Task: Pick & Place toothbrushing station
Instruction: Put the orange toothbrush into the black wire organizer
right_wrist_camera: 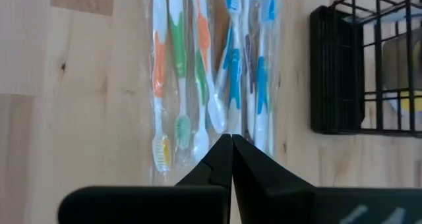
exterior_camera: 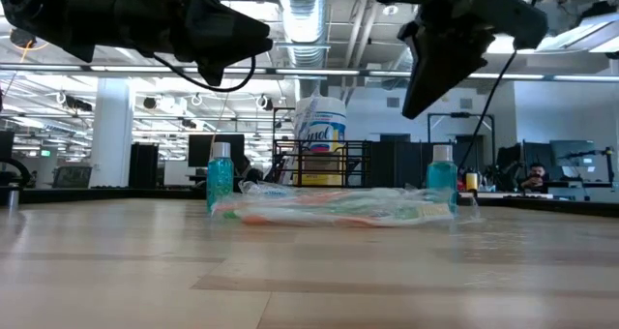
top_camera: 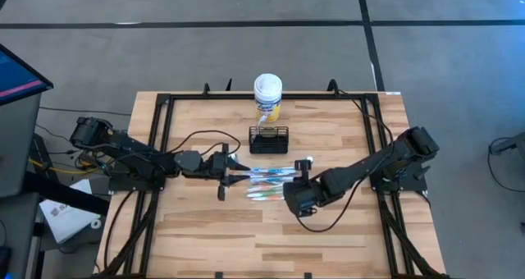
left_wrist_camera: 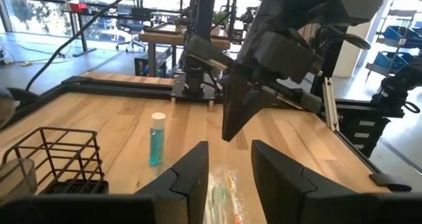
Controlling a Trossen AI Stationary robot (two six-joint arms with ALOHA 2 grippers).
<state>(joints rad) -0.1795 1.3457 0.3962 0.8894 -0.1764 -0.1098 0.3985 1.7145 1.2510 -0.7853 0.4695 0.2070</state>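
Black wire-mesh caddy (top_camera: 269, 139) holding a clear-and-white item, toothbrushes (top_camera: 269, 180) beside both pincers

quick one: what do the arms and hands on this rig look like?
Both arms are dark, near-black, built of chunky jointed segments, with black cables looping along them. The left hand has two broad, flat, dark fingers. The right hand has fingers tapering to sharp points. No markings are legible.

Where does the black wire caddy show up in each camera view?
High view: black wire caddy at table centre, just in front of the yellow canister.
Low view: caddy mid-picture, behind the wrapped toothbrushes, beside the canister.
Left wrist view: lower left corner.
Right wrist view: right edge.
Shared landmark: the toothbrushes, in all four.
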